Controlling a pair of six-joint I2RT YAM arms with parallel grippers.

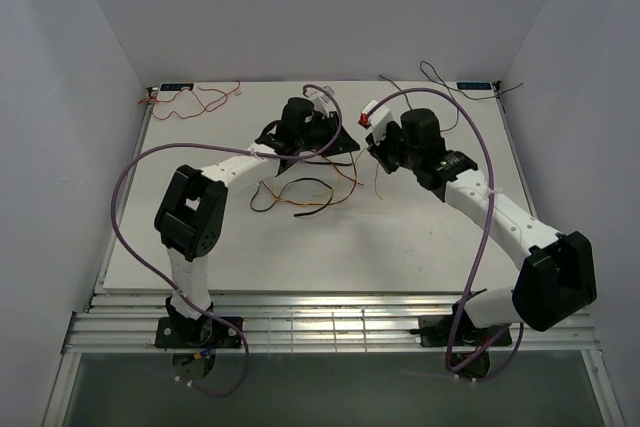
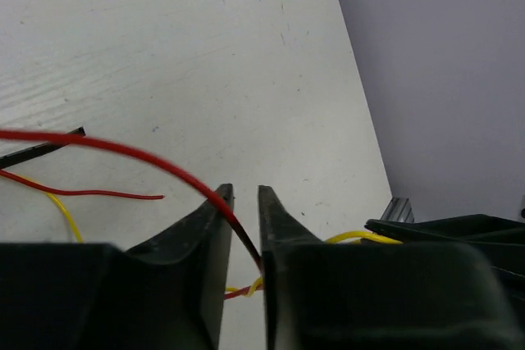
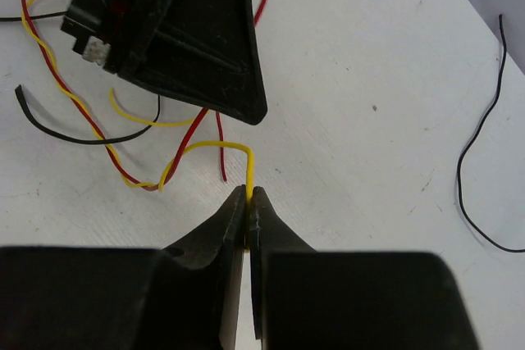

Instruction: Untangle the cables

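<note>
A tangle of thin red, yellow and black cables [image 1: 300, 192] lies mid-table. My left gripper [image 1: 335, 139] hangs just above it, and my right gripper [image 1: 375, 152] is close on its right. In the left wrist view the left gripper [image 2: 244, 190] has its jaws narrowly apart; a red cable [image 2: 123, 150] runs through the gap, twisted with a yellow one lower down. In the right wrist view the right gripper [image 3: 248, 190] is shut on a yellow cable [image 3: 209, 145], which arcs left and twists with a red cable [image 3: 82, 112]. A long, looped black cable [image 3: 57, 133] lies beside them.
A separate red cable [image 1: 195, 102] lies at the table's far left corner. A separate black cable [image 1: 440, 77] lies at the far right, and it also shows in the right wrist view [image 3: 476, 153]. The left gripper's black body [image 3: 189, 30] hangs just ahead of the right gripper.
</note>
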